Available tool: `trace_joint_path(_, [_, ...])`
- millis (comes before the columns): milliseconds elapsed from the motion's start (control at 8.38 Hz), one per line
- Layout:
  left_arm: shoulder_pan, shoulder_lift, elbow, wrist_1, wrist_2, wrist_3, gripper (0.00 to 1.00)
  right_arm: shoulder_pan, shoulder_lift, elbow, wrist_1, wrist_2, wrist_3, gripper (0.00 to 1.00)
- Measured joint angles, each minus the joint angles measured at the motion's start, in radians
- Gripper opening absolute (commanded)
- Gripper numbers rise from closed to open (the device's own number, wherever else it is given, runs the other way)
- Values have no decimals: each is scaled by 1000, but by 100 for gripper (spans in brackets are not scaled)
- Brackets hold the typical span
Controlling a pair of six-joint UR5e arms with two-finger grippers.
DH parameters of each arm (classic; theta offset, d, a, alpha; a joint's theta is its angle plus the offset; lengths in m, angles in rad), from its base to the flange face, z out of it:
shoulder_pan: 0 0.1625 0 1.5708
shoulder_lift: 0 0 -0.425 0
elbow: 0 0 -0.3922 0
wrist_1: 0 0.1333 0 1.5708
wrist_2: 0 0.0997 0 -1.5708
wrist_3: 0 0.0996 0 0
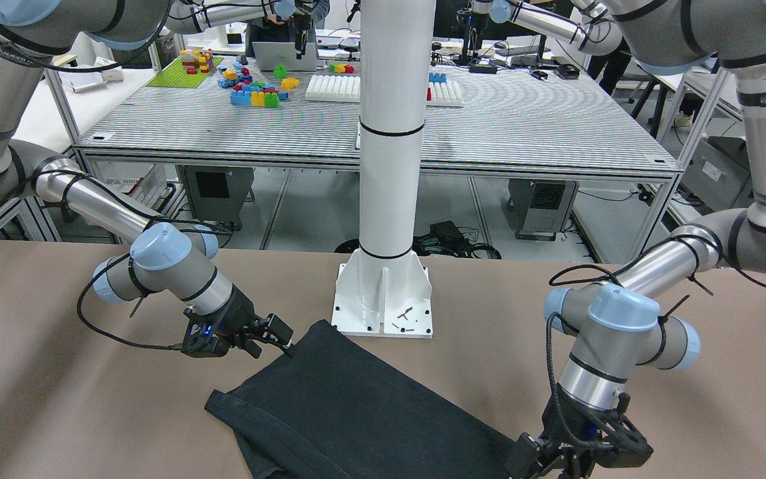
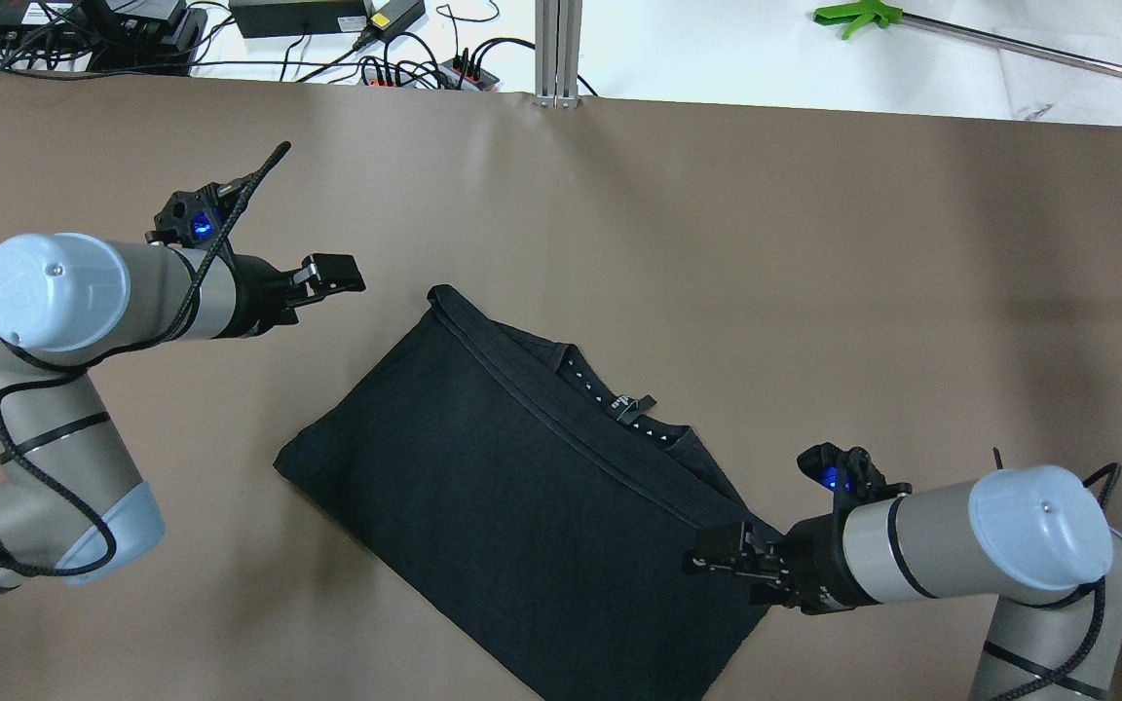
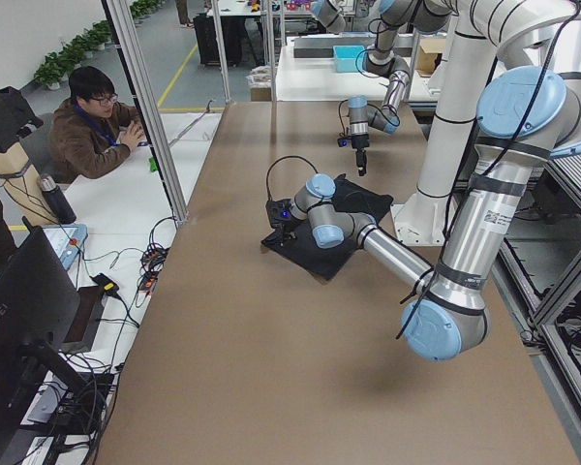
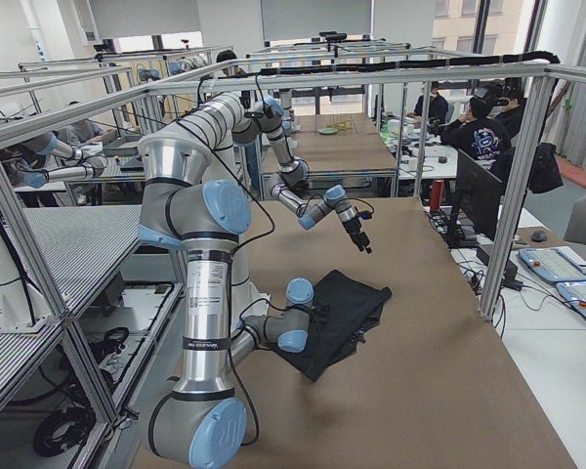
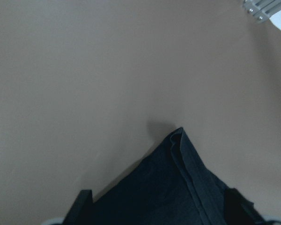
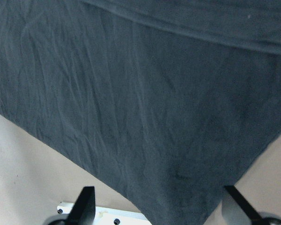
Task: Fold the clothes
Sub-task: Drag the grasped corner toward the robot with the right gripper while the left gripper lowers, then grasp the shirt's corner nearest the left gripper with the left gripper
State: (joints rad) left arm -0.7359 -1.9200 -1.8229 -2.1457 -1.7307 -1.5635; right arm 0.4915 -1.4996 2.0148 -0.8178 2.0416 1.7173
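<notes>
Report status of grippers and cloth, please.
Left gripper open, short of cloth corner. Right gripper open, over cloth edge. Cloth folded, flat. Nothing in the way.

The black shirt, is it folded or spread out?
Folded: the shirt has a top layer whose hem crosses it, collar peeking out beyond.

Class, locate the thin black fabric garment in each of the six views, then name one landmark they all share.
Front-facing: thin black fabric garment, bottom centre.
Overhead: garment, centre, lying diagonally.
Exterior left: garment, centre, left of the white pole.
Exterior right: garment, centre, slightly low.
Left wrist: garment, bottom centre, one corner only.
Right wrist: garment, fills most of the frame.
Shared landmark: the brown tabletop beneath it.
</notes>
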Motion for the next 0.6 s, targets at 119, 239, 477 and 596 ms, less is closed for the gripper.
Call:
trace_joint_path(119, [30, 44, -39, 0, 5, -19, 100, 36, 3, 0, -8, 0, -3, 95])
trace_joint_path(239, [64, 95, -72, -3, 23, -49, 100, 66, 4, 0, -12, -1, -6, 95])
trace_joint_path(477, [163, 197, -108, -77, 82, -82, 100, 108, 8, -1, -15, -12, -8, 95])
trace_joint_path(596, [216, 241, -111, -136, 130, -90, 100, 119, 9, -1, -15, -20, -8, 95])
